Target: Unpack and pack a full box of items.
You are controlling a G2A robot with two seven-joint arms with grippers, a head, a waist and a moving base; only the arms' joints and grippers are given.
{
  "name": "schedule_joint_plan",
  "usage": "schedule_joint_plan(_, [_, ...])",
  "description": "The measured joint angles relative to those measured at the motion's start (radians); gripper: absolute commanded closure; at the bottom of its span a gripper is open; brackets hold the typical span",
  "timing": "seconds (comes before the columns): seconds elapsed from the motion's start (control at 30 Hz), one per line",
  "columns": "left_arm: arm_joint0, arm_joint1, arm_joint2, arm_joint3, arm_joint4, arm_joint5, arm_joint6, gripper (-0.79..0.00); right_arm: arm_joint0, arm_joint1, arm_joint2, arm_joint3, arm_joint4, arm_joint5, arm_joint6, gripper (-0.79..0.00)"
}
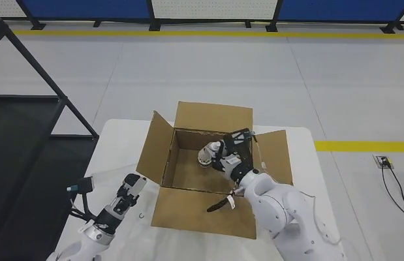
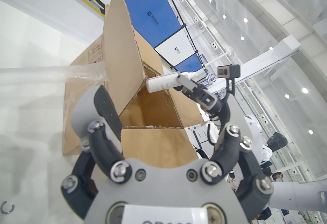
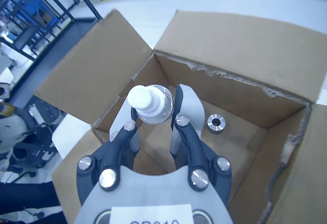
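The right gripper (image 3: 155,103) is clamped on a bottle (image 3: 139,98), its fingers pressing the white body just under the white cap. It holds the bottle above the open cardboard box (image 1: 195,215), over the inside near the back wall. A small metal ring (image 3: 216,123) lies on the box floor, apart from the bottle. The left gripper (image 1: 134,184) hangs over the table (image 1: 123,140) just outside the box's left flap, fingers spread, holding nothing.

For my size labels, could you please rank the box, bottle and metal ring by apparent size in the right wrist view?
1. box
2. bottle
3. metal ring
The bottle is nearer the camera, so its lead over the ring is unsure.
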Motion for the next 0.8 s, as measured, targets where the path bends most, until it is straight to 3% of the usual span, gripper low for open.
schedule_joint_plan(0.23, [-0.026,0.003,0.026,-0.004,0.022,0.001,-0.002,-0.785,-0.125,0.016,0.204,-0.174,0.040,0.051,-0.148,0.000])
schedule_joint_plan(0.43, [-0.004,0.006,0.005,-0.031,0.025,-0.003,0.022,-0.785,-0.213,0.024,0.372,-0.223,0.087,0.101,-0.236,0.000])
schedule_joint_plan(0.6, [0.002,0.009,-0.005,-0.033,0.016,-0.003,0.024,-0.785,-0.240,0.029,0.497,-0.178,0.140,0.130,-0.249,0.000])
schedule_joint_plan(0.8, [0.011,0.013,-0.024,-0.043,0.014,-0.003,0.024,-0.785,-0.208,0.042,0.588,-0.012,0.104,0.167,-0.187,0.000])
